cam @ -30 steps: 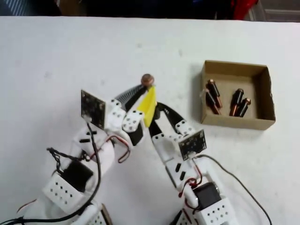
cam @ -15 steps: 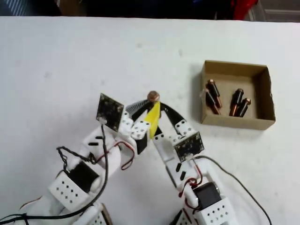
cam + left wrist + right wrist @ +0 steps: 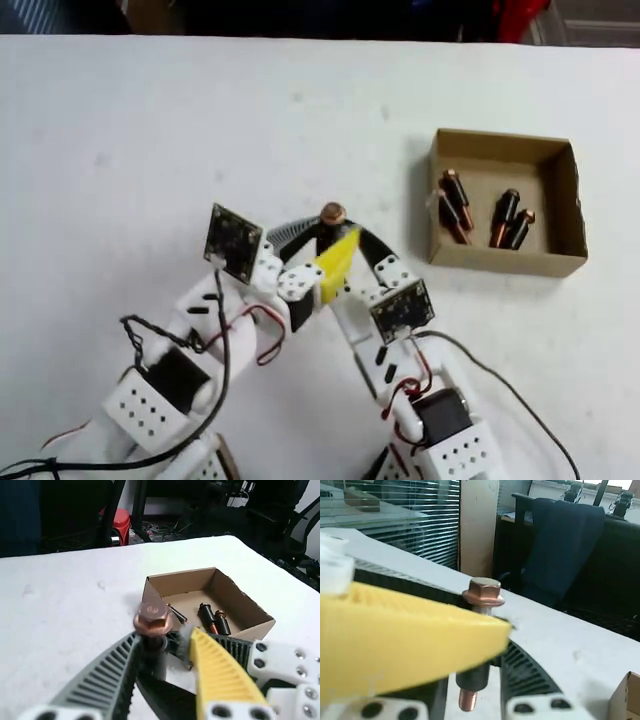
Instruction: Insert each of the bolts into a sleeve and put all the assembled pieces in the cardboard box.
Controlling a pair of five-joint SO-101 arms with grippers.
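Observation:
A copper-headed bolt (image 3: 332, 213) stands upright in a dark sleeve (image 3: 472, 675), and its threaded tip pokes out below. Both arms meet on it near the table's middle. My left gripper (image 3: 167, 637), with one grey ribbed finger (image 3: 107, 672) and one yellow finger (image 3: 215, 672), has opened, its yellow finger standing away from the sleeved bolt. My right gripper (image 3: 335, 228), with black ribbed fingers (image 3: 520, 667), closes on the same piece from the other side. The cardboard box (image 3: 505, 262) lies to the right, and several assembled pieces (image 3: 455, 205) lie inside it.
White tabletop spreads bare to the left and behind the arms. The box's near wall (image 3: 175, 582) is a short way beyond the held bolt. Chairs and clutter stand past the table's far edge.
The left gripper has drawn the bolt back toward the arm bases and a little to the right. The left arm swung further in.

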